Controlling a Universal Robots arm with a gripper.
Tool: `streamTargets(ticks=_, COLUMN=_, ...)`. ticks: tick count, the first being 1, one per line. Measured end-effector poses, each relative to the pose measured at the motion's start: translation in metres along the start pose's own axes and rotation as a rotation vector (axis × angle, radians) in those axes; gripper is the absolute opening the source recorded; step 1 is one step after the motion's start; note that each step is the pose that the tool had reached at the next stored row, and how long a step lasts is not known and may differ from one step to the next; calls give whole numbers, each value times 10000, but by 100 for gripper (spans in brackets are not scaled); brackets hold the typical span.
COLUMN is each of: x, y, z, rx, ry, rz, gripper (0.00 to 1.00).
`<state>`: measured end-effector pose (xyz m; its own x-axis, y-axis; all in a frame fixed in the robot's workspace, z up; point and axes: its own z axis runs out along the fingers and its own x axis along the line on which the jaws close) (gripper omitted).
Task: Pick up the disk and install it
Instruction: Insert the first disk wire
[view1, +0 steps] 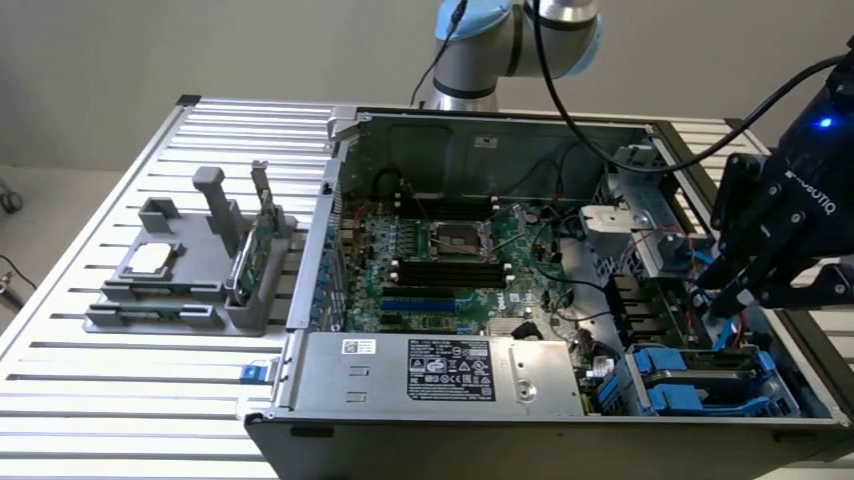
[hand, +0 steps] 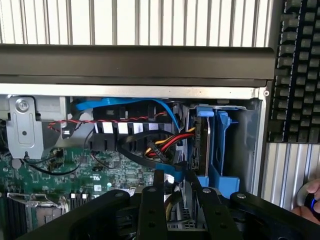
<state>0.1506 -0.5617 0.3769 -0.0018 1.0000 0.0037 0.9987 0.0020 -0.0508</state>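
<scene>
The gripper (view1: 738, 296) hung inside the open case (view1: 534, 425) at the exterior view's right, low over the drive bays; whether its fingers gripped anything I could not tell, for the tips sat behind cables. The disk (hand: 201, 142) stood on edge in its blue rails (hand: 223, 150) at the case's corner bay, just beyond the fingers (hand: 151, 210); red, yellow and black wires (hand: 167, 142) ran up to it. The motherboard (view1: 441, 265) lay beside; a grey stand (view1: 180, 270) with a chip (view1: 151, 257) sat on the slatted table (view1: 80, 400), well apart.
</scene>
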Motion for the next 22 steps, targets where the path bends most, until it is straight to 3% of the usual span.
streamTargets(ticks=9, x=10, y=2, z=40, rx=0, ry=-35, rz=11, gripper=31)
streamTargets(ticks=11, x=12, y=3, z=43, rx=0, ry=-38, rz=12, gripper=29)
streamTargets(ticks=12, x=13, y=3, z=44, rx=0, ry=-40, rz=13, gripper=23)
streamTargets(ticks=14, x=14, y=3, z=45, rx=0, ry=-47, rz=15, gripper=23)
streamTargets(ticks=15, x=14, y=3, z=46, rx=0, ry=-50, rz=17, gripper=17)
streamTargets(ticks=22, x=15, y=-9, z=59, rx=0, ry=-44, rz=104, gripper=17)
